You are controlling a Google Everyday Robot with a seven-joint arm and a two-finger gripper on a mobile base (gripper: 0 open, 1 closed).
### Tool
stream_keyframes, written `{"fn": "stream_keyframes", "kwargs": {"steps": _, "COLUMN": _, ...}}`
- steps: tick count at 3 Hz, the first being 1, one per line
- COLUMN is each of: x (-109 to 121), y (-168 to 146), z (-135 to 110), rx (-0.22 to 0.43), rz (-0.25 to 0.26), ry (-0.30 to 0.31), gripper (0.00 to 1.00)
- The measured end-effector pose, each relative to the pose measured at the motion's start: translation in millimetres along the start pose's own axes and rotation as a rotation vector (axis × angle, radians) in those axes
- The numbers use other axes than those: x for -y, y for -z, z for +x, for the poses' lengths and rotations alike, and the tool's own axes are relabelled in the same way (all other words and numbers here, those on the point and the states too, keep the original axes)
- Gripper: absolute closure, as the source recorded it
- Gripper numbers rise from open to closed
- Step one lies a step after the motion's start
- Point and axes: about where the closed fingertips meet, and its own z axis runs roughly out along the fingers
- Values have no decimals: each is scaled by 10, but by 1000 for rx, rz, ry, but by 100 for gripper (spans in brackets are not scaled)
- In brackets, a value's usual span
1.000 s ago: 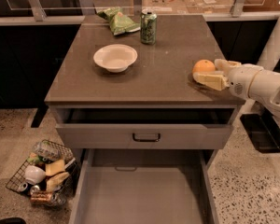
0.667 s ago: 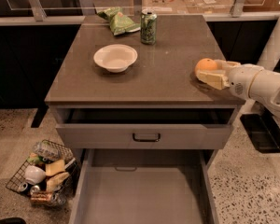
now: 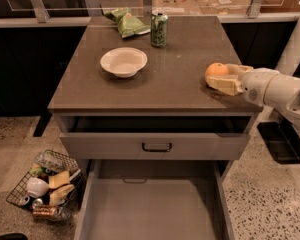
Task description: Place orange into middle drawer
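1. Your hand (image 3: 223,78) is reaching in from the right edge of the frame, gripping the orange (image 3: 216,69) between its fingers.
2. The orange is sitting near the right edge of the counter (image 3: 180,79).
3. The middle drawer (image 3: 150,211) is standing open at bottom centre, below the upper drawer (image 3: 156,145).
4. A white bowl (image 3: 123,61), a green can (image 3: 159,29) and a green bag (image 3: 128,23) are resting further up the counter.
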Motion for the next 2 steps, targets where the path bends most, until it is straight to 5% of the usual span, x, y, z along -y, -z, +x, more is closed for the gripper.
{"fn": "stream_keyframes", "kwargs": {"steps": 2, "x": -94, "y": 113, "z": -221, "rx": 3, "rz": -35, "ry": 33, "gripper": 100}}
